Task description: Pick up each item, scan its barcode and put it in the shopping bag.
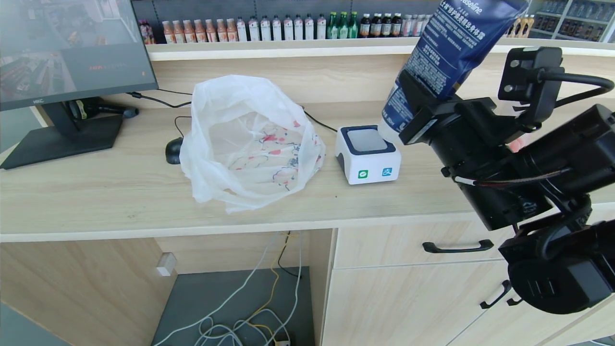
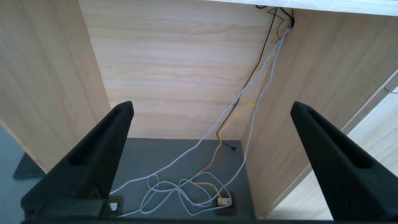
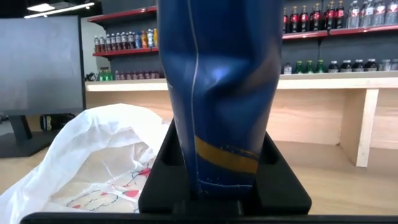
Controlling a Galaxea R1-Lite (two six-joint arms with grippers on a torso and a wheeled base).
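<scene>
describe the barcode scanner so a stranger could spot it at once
On the wooden counter, look just right of the white shopping bag. The barcode scanner is the small white cube there, its top window dark-rimmed, with green and blue squares on its front.

place: shop checkout | signs: rows of bottled drinks (image 1: 288, 28) shelved behind wooden counter (image 1: 96, 192); white scanner (image 1: 367, 156) and plastic shopping bag (image 1: 250, 139) mid-counter; monitor (image 1: 72, 43) at its left end
</scene>
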